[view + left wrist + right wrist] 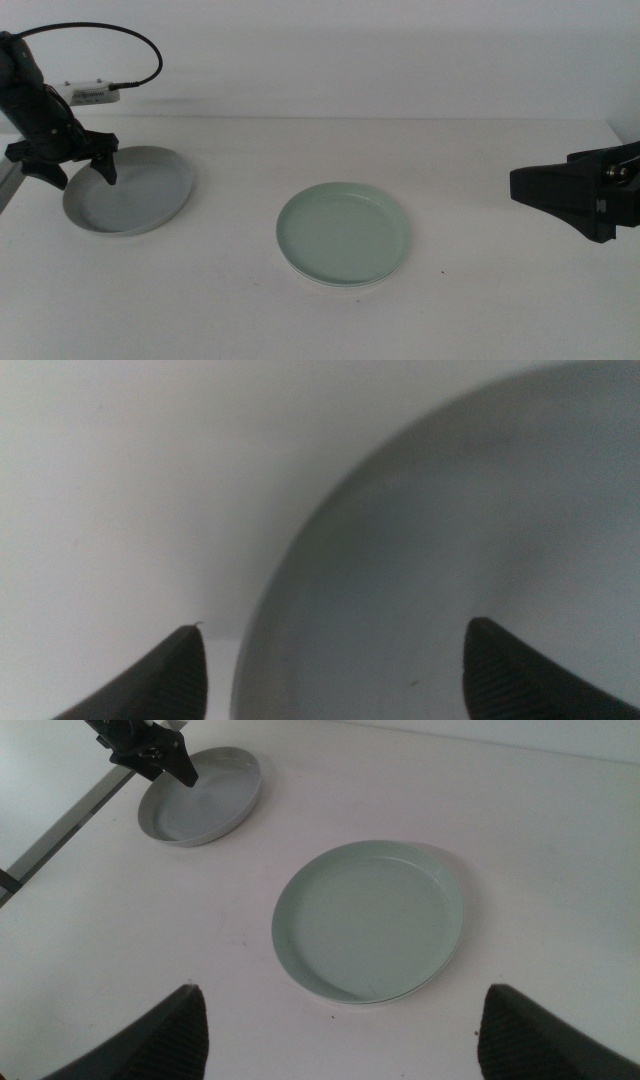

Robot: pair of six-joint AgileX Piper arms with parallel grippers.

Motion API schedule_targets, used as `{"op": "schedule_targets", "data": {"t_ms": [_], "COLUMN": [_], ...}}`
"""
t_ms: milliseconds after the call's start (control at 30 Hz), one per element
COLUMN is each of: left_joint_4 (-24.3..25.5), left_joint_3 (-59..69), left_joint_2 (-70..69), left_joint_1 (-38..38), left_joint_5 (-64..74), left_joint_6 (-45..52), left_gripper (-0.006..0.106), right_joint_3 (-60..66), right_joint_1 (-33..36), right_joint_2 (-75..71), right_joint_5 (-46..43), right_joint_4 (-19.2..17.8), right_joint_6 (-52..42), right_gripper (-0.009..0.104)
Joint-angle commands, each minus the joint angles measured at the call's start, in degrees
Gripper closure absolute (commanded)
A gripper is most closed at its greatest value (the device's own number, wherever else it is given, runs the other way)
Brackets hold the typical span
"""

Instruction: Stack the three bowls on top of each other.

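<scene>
At the left of the middle view the left gripper (82, 163) straddles the grey bowl's (135, 195) rim with jaws spread, gripping nothing yet, presumably to carry it onto the green bowl (343, 234) at centre, which seems to cover a white one, while the right gripper (560, 195) waits open at right.

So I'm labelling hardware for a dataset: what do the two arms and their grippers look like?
Both are black. The left arm is slim and jointed, with a black cable looping from it to a small white box; the left gripper ends in two dark tapered jaws. The right gripper is a blocky black wedge. Up close the jaw tips look finely textured. No markings are legible.
</scene>
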Motion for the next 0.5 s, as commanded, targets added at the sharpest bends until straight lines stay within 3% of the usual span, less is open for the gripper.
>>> {"op": "schedule_targets", "data": {"t_ms": [0,233,467], "left_joint_4": [0.5,2.2,4.6], "left_joint_3": [-0.4,-0.4,-0.4], "left_joint_2": [-0.1,-0.1,-0.1], "left_joint_1": [0.1,0.1,0.1], "left_joint_5": [-1.0,-1.6,-2.8], "left_joint_6": [-0.1,-1.9,-1.9], "left_gripper": [0.019,0.038,0.048], "right_joint_3": [0.3,0.3,0.3], "right_joint_1": [-0.5,-0.5,-0.5], "right_joint_2": [-0.2,-0.2,-0.2], "right_joint_5": [-0.3,-0.3,-0.3], "right_joint_4": [0.2,0.2,0.2], "right_joint_6": [-0.7,-0.7,-0.7], "right_gripper": [0.002,0.002,0.002]}}
